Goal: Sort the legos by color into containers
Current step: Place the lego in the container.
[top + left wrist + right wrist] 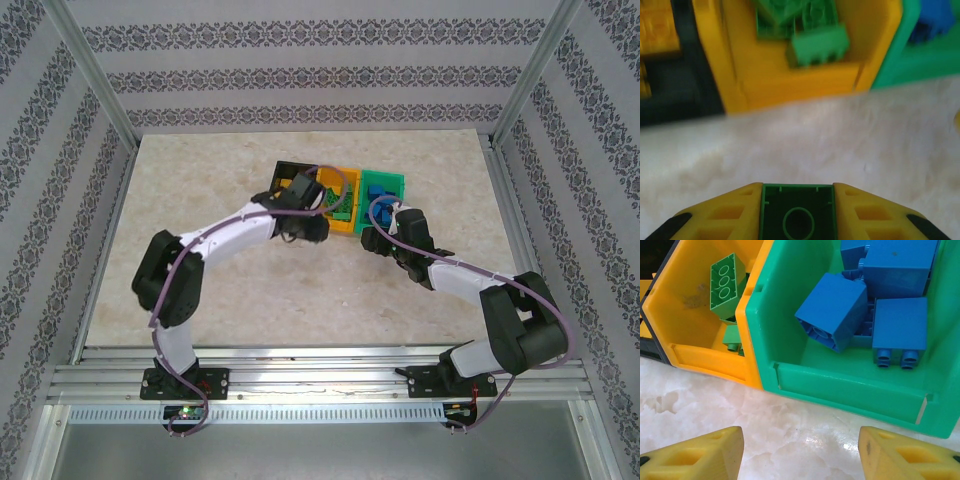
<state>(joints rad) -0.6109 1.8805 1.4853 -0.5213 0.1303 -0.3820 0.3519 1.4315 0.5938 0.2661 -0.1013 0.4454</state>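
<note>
Over marble tabletop [805, 140], left jaws pinch 1 green lego [797, 212], hollow underside toward wrist; right jaws apart.

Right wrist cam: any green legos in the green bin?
No, the green bin holds blue legos; the green legos lie in the yellow-orange bin.

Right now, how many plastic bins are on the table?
3, joined in a row: the black rectangular plastic bin on the left, the yellow-orange plastic bin in the middle, the green plastic bin on the right. None looks hidden.
</note>
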